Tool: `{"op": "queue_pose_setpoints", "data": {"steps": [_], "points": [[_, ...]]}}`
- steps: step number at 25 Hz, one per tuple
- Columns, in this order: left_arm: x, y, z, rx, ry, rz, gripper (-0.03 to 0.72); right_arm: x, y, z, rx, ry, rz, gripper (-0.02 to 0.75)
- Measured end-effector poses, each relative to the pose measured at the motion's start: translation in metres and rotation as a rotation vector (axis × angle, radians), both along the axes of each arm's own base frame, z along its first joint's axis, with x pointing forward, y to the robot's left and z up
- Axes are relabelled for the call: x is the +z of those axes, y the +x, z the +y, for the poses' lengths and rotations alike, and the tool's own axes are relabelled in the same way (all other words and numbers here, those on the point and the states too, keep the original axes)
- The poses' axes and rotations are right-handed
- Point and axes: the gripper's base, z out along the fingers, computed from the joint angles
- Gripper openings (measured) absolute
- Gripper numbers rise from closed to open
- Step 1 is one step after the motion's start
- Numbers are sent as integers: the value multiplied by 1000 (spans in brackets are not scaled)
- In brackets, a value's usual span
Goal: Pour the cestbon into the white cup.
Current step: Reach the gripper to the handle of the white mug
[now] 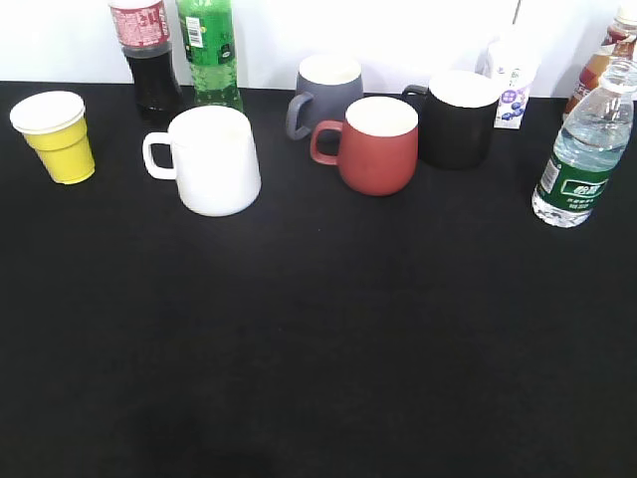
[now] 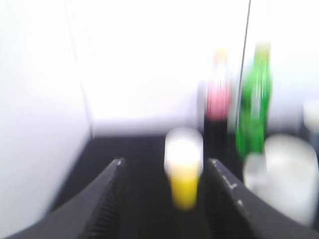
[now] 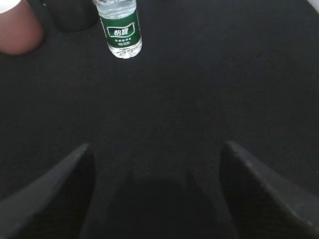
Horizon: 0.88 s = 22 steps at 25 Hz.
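The cestbon (image 1: 584, 149), a clear water bottle with a dark green label, stands upright at the right edge of the black table; it also shows at the top of the right wrist view (image 3: 119, 27). The white cup (image 1: 211, 159), a large white mug with its handle to the left, stands at the left middle; it appears blurred at the right of the left wrist view (image 2: 284, 174). My left gripper (image 2: 164, 164) is open and empty, well short of the yellow paper cup. My right gripper (image 3: 155, 149) is open and empty over bare cloth, short of the bottle. Neither gripper shows in the exterior view.
A yellow paper cup (image 1: 57, 136) stands far left. A cola bottle (image 1: 147, 55) and a green soda bottle (image 1: 210, 50) stand at the back. A grey mug (image 1: 324, 92), a red mug (image 1: 377, 144) and a black mug (image 1: 457, 118) stand mid-back, with a small carton (image 1: 513, 85) and another bottle (image 1: 607, 55) beyond.
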Motion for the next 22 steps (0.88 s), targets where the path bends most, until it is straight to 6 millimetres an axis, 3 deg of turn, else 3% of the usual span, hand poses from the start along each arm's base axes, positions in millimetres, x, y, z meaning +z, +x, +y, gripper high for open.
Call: {"op": "queue_pose_setpoints", "data": {"steps": [3, 6, 7, 9, 11, 14, 22], "points": [[7, 63, -11, -69, -21, -138, 384, 0, 0, 0, 0, 0, 0, 592], [-22, 110, -47, -233, -25, -22, 384, 0, 0, 0, 0, 0, 0, 592], [-30, 116, -61, -297, -28, -33, 384, 0, 0, 0, 0, 0, 0, 592], [-65, 125, -82, -380, -30, -20, 384, 0, 0, 0, 0, 0, 0, 592], [-109, 129, -86, -392, -20, 50, 384, 0, 0, 0, 0, 0, 0, 592], [-157, 145, -93, -393, -4, 171, 384, 0, 0, 0, 0, 0, 0, 592], [-203, 170, -94, -289, -80, 146, 384, 0, 0, 0, 0, 0, 0, 592]]}}
